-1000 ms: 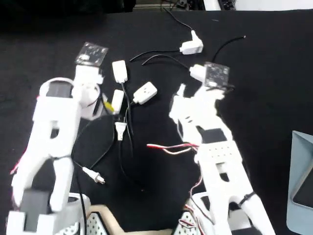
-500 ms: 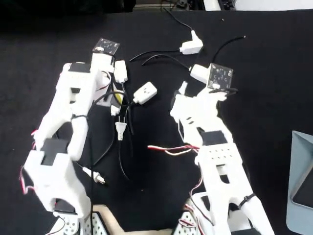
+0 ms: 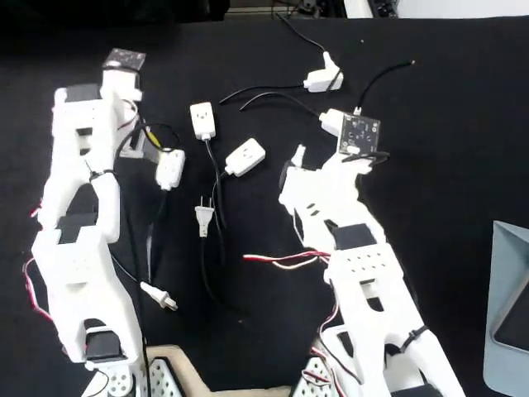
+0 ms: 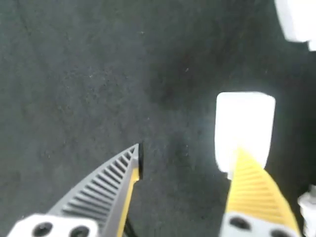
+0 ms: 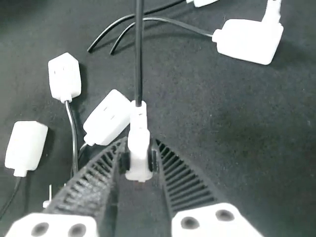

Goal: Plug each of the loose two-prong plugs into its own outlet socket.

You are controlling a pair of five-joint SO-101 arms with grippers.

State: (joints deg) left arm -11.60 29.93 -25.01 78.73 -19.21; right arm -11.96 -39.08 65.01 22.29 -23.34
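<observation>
Plug apparently clamped between the right jaws

Counts: arm: two; white socket block: five; corded plug: five; grey bin: one.

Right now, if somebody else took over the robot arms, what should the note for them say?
Left gripper: open, one finger beside a white socket block.
Right gripper: shut on a white plug with a black cord.
Upper socket and angled socket lie unplugged; a two-prong plug and a second loose plug lie loose nearby.
Done: two plugs seated that I can see.
To do: each remaining plug needs its socket.
</observation>
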